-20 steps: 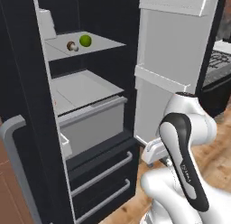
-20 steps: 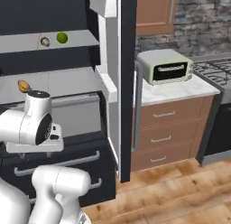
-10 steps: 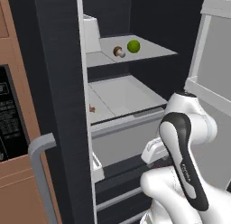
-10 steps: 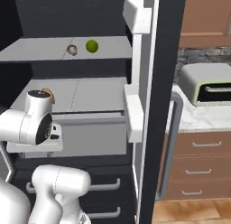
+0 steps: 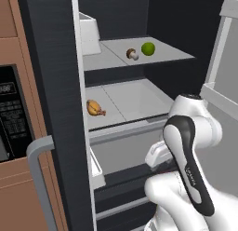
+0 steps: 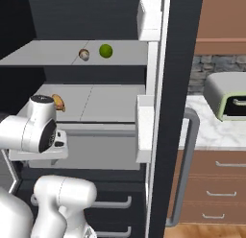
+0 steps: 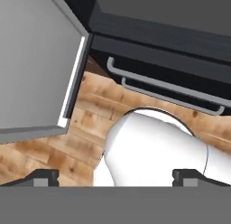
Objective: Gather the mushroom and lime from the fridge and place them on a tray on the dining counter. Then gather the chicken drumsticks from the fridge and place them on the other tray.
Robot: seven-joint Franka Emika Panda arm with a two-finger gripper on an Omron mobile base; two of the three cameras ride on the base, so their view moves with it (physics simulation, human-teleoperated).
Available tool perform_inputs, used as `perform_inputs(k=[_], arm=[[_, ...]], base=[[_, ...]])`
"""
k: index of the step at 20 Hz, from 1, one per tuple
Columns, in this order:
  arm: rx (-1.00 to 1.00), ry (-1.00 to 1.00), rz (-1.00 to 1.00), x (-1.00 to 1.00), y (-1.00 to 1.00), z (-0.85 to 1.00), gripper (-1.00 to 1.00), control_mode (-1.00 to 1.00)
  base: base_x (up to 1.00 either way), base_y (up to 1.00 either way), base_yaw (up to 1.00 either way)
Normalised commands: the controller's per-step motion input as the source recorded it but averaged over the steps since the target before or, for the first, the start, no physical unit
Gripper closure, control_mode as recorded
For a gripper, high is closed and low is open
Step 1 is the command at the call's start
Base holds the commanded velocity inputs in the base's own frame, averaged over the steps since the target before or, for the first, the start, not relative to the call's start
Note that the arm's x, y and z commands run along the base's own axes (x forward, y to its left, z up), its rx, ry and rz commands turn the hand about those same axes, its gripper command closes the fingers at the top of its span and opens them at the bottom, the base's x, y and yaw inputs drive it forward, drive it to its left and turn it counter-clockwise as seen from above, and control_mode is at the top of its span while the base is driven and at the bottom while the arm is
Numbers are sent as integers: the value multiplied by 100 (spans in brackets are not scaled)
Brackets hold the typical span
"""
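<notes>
Now the mushroom (image 5: 131,53) and lime (image 5: 148,49) lie side by side on the fridge shelf, upper centre of the left base view, the chicken drumstick (image 5: 94,107) one shelf lower. Well apart from them, the gripper (image 7: 115,175) points down at the wooden floor (image 7: 54,146), its fingers (image 7: 43,177) spread wide, holding nothing. No readable writing.

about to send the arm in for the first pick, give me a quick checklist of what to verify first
1. Fridge doors open: ok.
2. Mushroom and lime on the upper shelf, side by side and unobstructed: ok.
3. Chicken drumstick on the lower shelf, left for later: ok.
4. Gripper open and empty, fingertips wide apart: ok.
5. Gripper aimed at the shelf: not ok, it faces the wood floor.
6. Trays ready on the dining counter: cannot tell.
</notes>
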Motion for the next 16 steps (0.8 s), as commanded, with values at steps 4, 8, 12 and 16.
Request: perform_inputs(k=[4,8,12,16], arm=[[-8,-14,-1,100,25,37,-100,-100],[-11,-13,-2,100,35,43,-100,-100],[-5,-15,0,91,31,16,-100,-100],[-3,-20,0,82,36,0,-100,-100]], base=[[0,0,0],[0,0,0],[0,0,0],[0,0,0]])
